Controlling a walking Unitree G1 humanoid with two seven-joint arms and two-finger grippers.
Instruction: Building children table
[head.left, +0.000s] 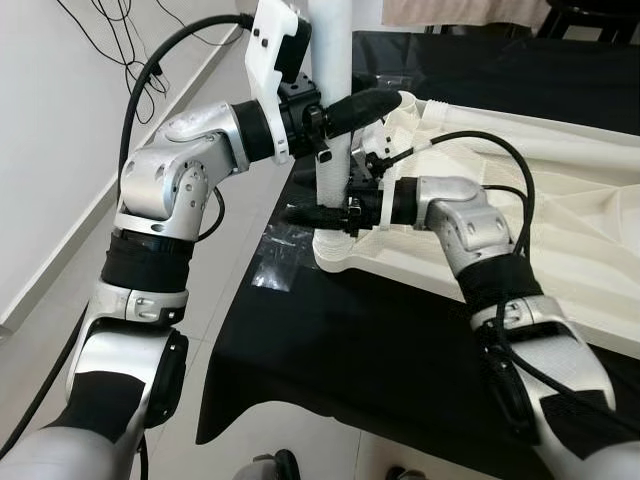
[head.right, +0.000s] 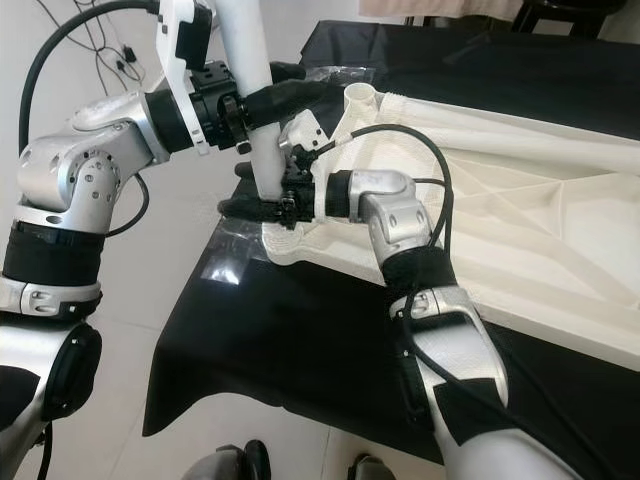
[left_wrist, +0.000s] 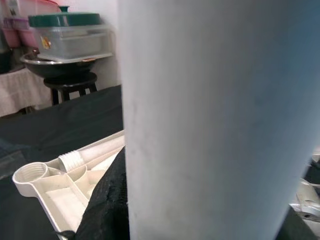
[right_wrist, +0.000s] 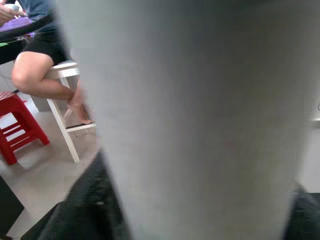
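A white table leg stands upright at the near corner of the cream tabletop, which lies upside down on a black cloth. My left gripper is shut on the leg at mid height. Lower down, my right gripper is shut on the same leg just above the corner socket. In both wrist views the leg stands close before the camera. Another threaded socket sits at the tabletop's far corner.
The black cloth covers the work surface, whose front edge drops to the tiled floor. A clear plastic bag lies at the cloth's left edge. A seated person's leg and a red stool are nearby. Containers stand on a dark stool.
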